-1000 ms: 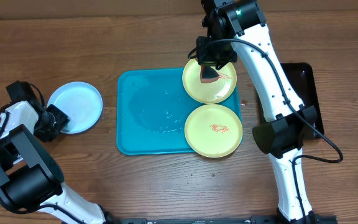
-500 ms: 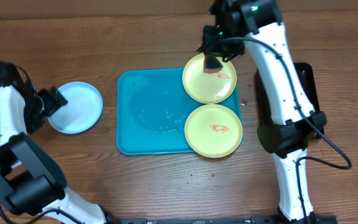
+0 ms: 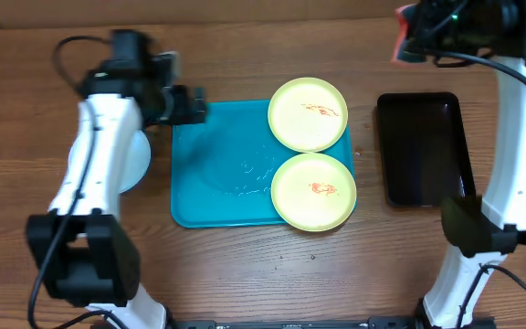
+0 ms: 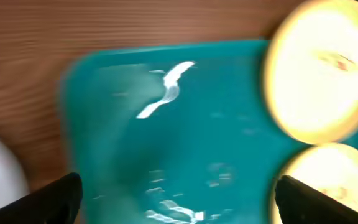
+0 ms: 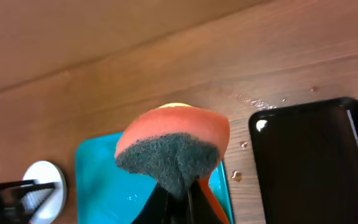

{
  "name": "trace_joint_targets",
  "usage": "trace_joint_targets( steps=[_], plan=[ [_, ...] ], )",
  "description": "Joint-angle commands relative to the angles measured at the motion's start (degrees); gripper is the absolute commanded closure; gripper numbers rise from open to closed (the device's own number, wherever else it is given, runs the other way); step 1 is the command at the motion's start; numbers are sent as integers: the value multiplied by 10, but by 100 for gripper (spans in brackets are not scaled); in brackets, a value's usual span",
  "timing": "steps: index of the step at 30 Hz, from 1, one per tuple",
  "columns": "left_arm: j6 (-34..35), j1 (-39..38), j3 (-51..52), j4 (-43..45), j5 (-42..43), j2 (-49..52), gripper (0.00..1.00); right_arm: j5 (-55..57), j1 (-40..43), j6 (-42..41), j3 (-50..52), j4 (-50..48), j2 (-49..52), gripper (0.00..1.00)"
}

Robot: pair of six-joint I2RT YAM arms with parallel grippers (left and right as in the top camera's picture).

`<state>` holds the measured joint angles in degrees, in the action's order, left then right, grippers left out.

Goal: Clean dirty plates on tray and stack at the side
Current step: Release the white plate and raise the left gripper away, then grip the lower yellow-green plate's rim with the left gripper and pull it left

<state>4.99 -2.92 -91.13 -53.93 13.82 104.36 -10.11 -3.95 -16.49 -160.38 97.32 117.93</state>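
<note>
left gripper (image 3: 193, 103), jaws spread and seemingly empty, hangs over the far-left corner of the tray (image 3: 217, 196); right gripper (image 5: 178, 198) pinches an orange sponge (image 5: 173, 146) far right.

Tray (image 3: 217, 174) left half open, left gripper (image 3: 194, 105) over its far corner, yellow plates (image 3: 308, 113) filling right side, black tray (image 3: 425, 148) beyond

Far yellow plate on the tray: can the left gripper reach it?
Probably yes: left gripper is open over the tray, only bare tray before the far yellow plate; right gripper, holding sponge, is away.
</note>
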Motion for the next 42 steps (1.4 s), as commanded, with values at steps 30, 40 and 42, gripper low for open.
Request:
trace_joint_targets(
  steps=[30,40,42],
  plan=[
    [202,-268,144,-7,16,41,53,36,97,2,570,-108,-223,96],
    [234,-268,188,34,9,41,63,36,97,3,570,-109,-223,96],
    [236,-268,188,36,8,41,67,36,97,3,570,-110,-223,96]
  ],
)
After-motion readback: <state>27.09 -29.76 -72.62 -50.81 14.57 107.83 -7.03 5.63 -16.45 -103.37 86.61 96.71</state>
